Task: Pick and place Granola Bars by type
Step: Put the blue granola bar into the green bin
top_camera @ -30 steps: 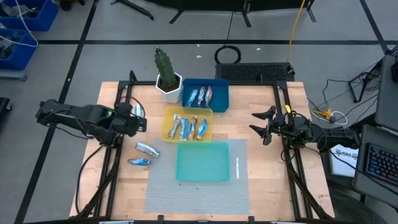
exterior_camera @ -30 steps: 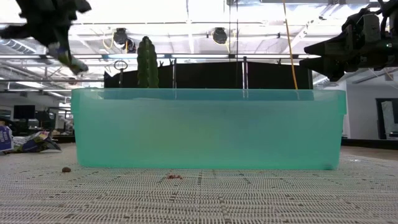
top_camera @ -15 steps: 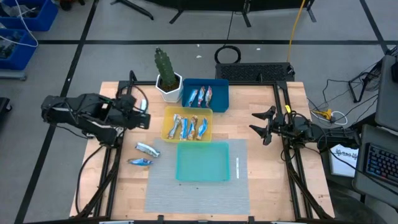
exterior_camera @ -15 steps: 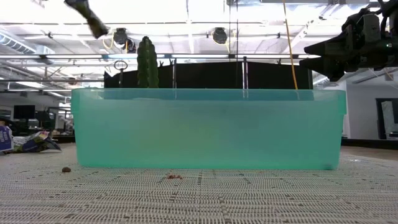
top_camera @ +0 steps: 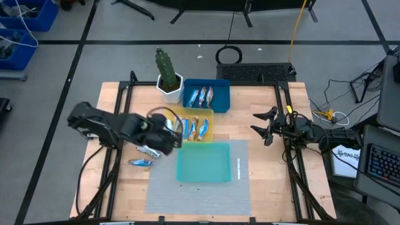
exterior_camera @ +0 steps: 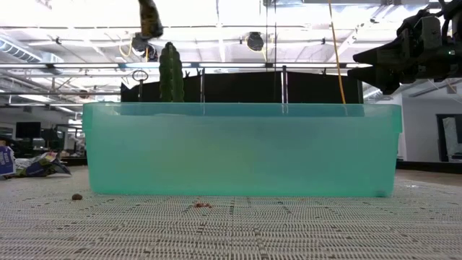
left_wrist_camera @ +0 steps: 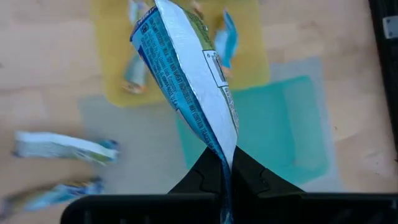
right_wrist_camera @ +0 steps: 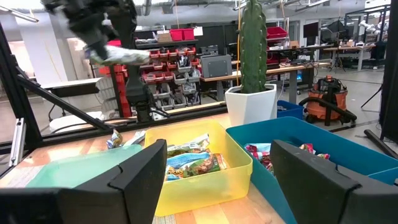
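My left gripper hangs over the gap between the yellow tray and the teal tray, shut on a blue, silver and white granola bar. That bar also shows high in the low view. Two more bars lie flat on the wood to the left. Several bars lie in the yellow tray, others in the blue tray. My right gripper waits open at the table's right side. My left gripper pinches the granola bar by the crimped end of its wrapper between the two fingers. The fingers point down from above. The bar is lifted clear and hangs below them, its free end over the yellow tray's near edge.
A cactus in a white pot stands at the far left, beside the blue tray. A grey mat lies under the teal tray. A thin white stick lies to the right of the teal tray. Bare wood lies at the near left corner.
My left gripper has carried the bar up and toward the table's right and near side, from the left edge to the gap between the yellow and teal trays. It has stayed shut on the bar. My right arm has kept still.
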